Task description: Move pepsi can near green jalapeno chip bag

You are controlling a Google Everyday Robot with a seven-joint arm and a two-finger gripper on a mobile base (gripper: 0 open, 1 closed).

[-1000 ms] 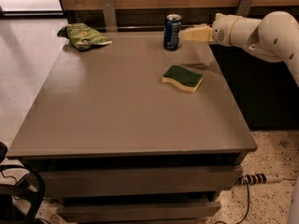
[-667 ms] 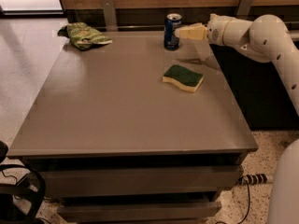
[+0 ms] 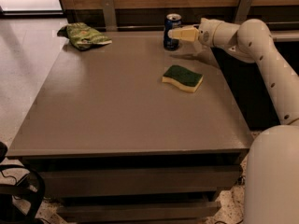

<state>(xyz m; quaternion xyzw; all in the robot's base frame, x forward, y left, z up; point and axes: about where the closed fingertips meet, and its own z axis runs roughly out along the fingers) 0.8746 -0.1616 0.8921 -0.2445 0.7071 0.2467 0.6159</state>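
Note:
The pepsi can (image 3: 171, 28), dark blue with a silver top, stands upright at the far edge of the grey table (image 3: 117, 106). The gripper (image 3: 176, 33) comes in from the right on the white arm, and its cream fingers reach the can's right side at mid height. The green jalapeno chip bag (image 3: 84, 35), wrinkly light green, lies at the table's far left corner, well to the left of the can.
A dark-green-and-yellow sponge (image 3: 183, 77) lies on the table in front of the can, to the right of the middle. A wooden wall with two metal brackets (image 3: 108, 12) runs behind the table. The robot's white upper arm is at the right front.
The arm has moved left, bringing the gripper from a short way right of the can up against the can's right side. The can, bag and sponge have not moved.

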